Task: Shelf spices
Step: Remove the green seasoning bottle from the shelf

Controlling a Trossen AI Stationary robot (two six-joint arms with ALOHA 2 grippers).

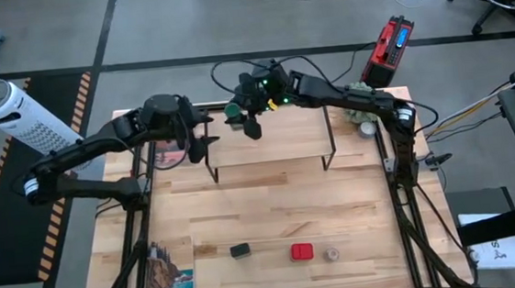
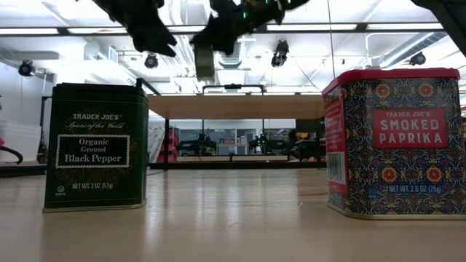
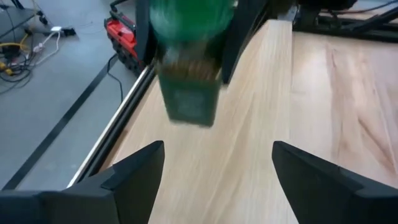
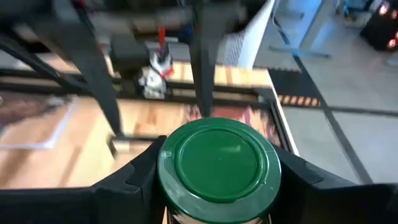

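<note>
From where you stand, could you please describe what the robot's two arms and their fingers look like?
Both arms are dark, nearly black, built of slim jointed segments with bulkier rounded housings at the joints. The right arm carries small green lights near its wrist, and thin dark cables loop behind it. The left gripper has two broad, flat, matte black fingers with angled tips. The right gripper has fingers of the same black finish.

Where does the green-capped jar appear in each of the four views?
High view: green-capped jar at top centre, over the shelf, in the right gripper.
Low view: top centre, a blurred jar hanging above the shelf.
Left wrist view: upper centre, beyond the open left gripper.
Right wrist view: bottom centre, cap facing the camera.
Shared landmark: the shelf.
</note>
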